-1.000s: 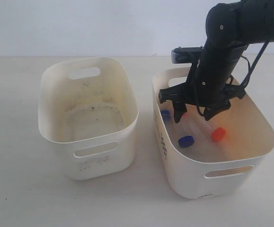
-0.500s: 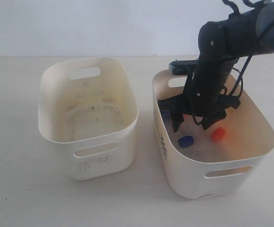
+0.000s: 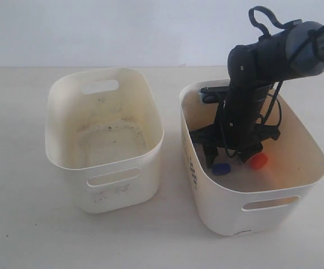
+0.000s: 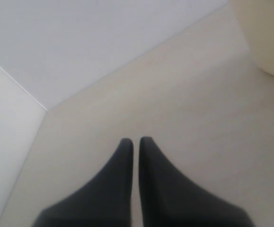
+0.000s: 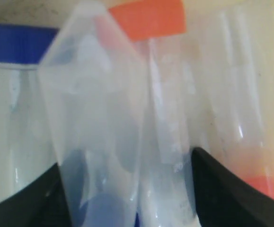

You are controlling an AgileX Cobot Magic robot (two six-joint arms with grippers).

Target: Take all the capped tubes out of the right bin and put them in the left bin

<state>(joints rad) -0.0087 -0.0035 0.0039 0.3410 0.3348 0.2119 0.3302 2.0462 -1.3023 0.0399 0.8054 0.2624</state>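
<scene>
The wider right bin point(image 3: 251, 207) holds the capped tubes. In the exterior view only a blue cap point(image 3: 221, 168) and an orange-red cap point(image 3: 258, 161) show beside the arm. My right gripper point(image 3: 231, 159) is deep inside this bin, open, its fingers on either side of the tubes. Close up, my right gripper point(image 5: 126, 158) straddles clear tube bodies point(image 5: 99, 118), with a blue cap point(image 5: 18, 43) and an orange-red cap point(image 5: 148, 19) beyond them. Another orange-red cap point(image 5: 269, 187) lies past one finger. The narrower, dirty left bin point(image 3: 103, 190) holds no tubes. My left gripper point(image 4: 136, 140) is shut over bare table.
The two bins stand side by side on a pale table with a gap between them. A cream bin wall point(image 4: 264, 33) shows at the edge of the left wrist view. A white wall rises behind the table.
My right gripper has dropped further down among the tubes in the right bin. The tubes and both bins have stayed in place.
</scene>
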